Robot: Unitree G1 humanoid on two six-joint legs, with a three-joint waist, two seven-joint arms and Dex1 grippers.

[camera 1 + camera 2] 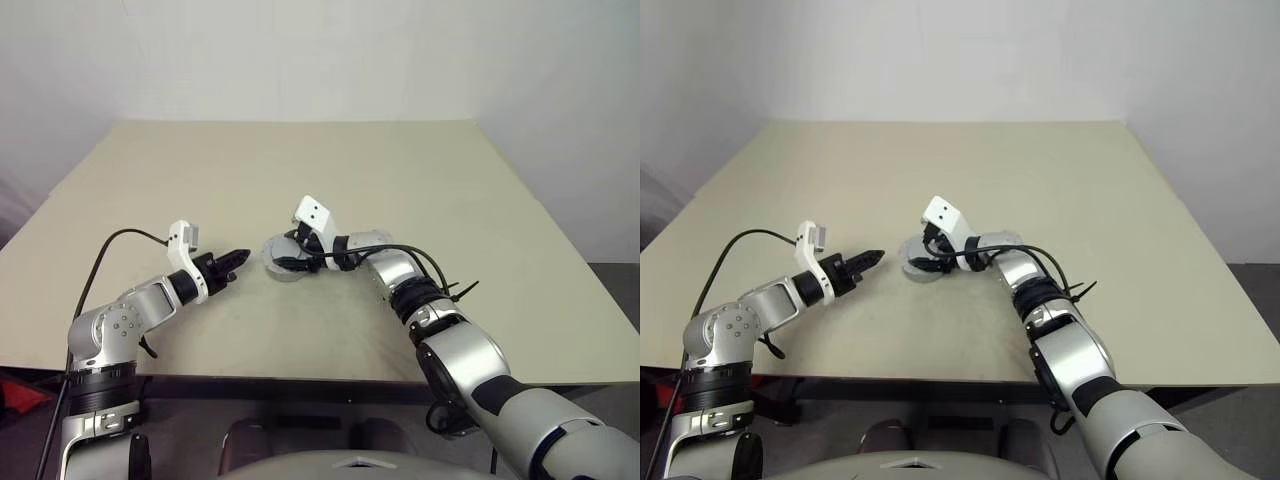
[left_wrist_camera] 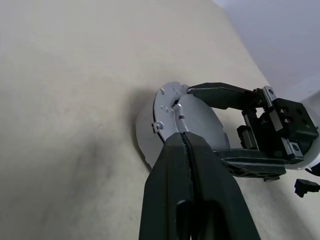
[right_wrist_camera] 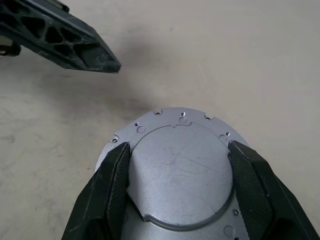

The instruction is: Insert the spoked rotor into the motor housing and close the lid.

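Note:
The motor housing (image 1: 273, 256) is a round grey puck lying at the table's middle. The silver-grey lid (image 3: 180, 175) lies flat over it, showing a raised round face and small screw holes. My right gripper (image 3: 178, 146) reaches in from the right, and its two black fingers (image 3: 112, 175) press on opposite sides of the puck. My left gripper (image 1: 240, 257) is shut with nothing in it. Its tip points at the puck from the left, a short gap away, and it also appears as the left gripper (image 3: 95, 57) in the right wrist view. The spoked rotor is hidden.
The beige table (image 1: 200, 180) stretches wide on all sides of the puck. Its front edge (image 1: 300, 375) is close to me, and a white wall stands behind its far edge. A black cable (image 1: 110, 250) loops above my left arm.

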